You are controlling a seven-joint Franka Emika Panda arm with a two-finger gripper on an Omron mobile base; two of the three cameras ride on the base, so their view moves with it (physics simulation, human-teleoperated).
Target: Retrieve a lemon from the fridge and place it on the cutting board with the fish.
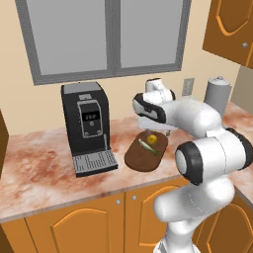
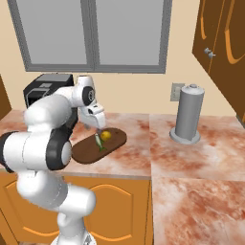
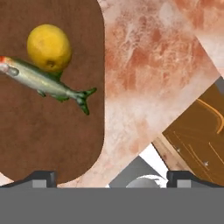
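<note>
A: What's cut off in the hand view?

B: The board [image 3: 52,131] runs off the top and left edges, and the fish [image 3: 41,81] loses its snout at the left edge.

A: And the end effector [image 3: 111,177]?

B: Only its two tips show, wide apart. In the left base view the arm stands to the right of the board [image 1: 141,158].

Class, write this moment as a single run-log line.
lemon: on cutting board, touching fish | gripper: open, empty, above board | coffee machine: left of board
</note>
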